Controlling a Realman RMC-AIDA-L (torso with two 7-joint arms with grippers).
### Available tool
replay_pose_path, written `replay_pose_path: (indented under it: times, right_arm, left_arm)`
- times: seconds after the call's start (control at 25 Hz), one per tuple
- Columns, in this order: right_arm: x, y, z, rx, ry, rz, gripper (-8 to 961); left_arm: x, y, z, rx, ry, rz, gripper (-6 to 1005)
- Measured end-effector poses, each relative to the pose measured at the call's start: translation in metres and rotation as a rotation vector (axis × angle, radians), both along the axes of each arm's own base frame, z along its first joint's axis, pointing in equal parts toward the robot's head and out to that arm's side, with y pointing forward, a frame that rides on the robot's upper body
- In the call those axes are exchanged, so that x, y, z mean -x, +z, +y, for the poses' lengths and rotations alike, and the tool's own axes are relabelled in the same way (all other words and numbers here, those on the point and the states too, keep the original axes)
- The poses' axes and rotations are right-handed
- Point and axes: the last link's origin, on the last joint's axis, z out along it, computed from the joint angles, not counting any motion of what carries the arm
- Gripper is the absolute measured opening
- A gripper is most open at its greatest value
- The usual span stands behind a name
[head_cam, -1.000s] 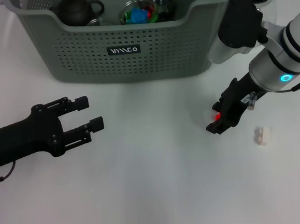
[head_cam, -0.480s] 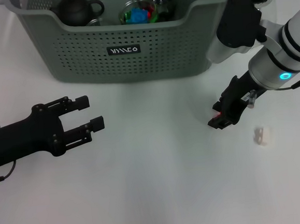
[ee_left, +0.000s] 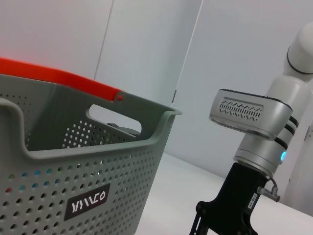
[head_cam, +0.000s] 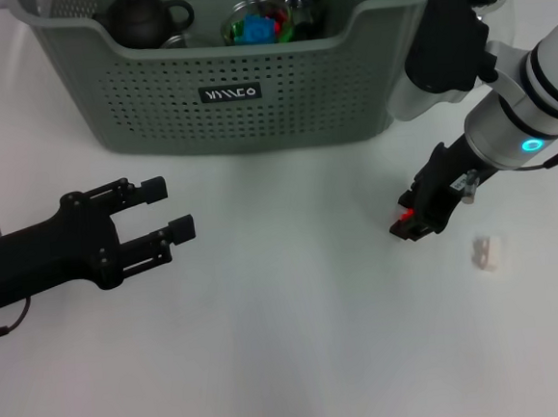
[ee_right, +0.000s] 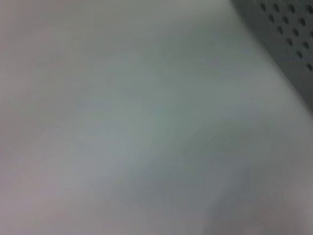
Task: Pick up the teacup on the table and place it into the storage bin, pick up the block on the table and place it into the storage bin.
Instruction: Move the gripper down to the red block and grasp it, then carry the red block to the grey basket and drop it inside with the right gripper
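Wide open white bench [head_cam: 299,342] in front, nothing on it across the middle and near edge, so plenty of room there. The right end effector [head_cam: 408,220] is low over the bench on the right, clenched on a small white block, a red light glowing between its black fingertips. Just beyond it sits a small pale object [head_cam: 485,252], apart from the fingers, out toward the right edge. The storage bin [head_cam: 236,86] runs along the far side, its perforated front wall and black label facing us; inside are a dark teapot [head_cam: 143,18] at left and a glass cup [head_cam: 259,22] with colourful pieces near the middle. The left end effector [head_cam: 159,213] is parked on the left, fingers spread apart and holding nothing, well clear of the bin. The left wrist view adds an orange-red rim strip [ee_left: 58,78] on the bin's far wall, which the head view misses. The right wrist view gives only blurred bench and a corner of perforated wall.
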Motion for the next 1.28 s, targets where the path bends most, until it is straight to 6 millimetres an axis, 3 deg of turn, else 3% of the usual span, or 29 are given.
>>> replay_pose_path:
  times: [0.2,0.4,0.64,0.84,1.04,1.16,1.28]
  right_arm:
    - [-0.001,0.001,0.001,-0.016,-0.021,0.001,436]
    - [-0.001,0.002,0.003,-0.032,-0.033,0.004,228]
    - [0.005,0.012,0.006,-0.050,-0.066,0.055,204]
    - [0.040,0.057,0.009,-0.047,-0.100,0.334,204]
    - [0.082,0.105,0.015,-0.095,-0.026,0.606,205]
    - [0.103,0.114,0.025,-0.158,0.024,0.681,205]
    - [0.124,0.103,0.039,-0.212,0.051,0.695,205]
  left_arm:
    - [0.000,0.000,0.000,0.000,0.000,0.000,688]
    - [0.000,0.000,0.000,0.000,0.000,-0.001,688]
    - [0.001,0.000,-0.001,-0.001,0.005,-0.001,689]
    - [0.003,0.001,-0.002,-0.007,0.012,-0.002,689]
    - [0.004,0.002,-0.002,-0.014,0.017,-0.003,689]
    - [0.003,0.001,-0.002,-0.014,0.016,-0.004,689]
    - [0.003,0.001,-0.002,-0.014,0.015,-0.004,689]
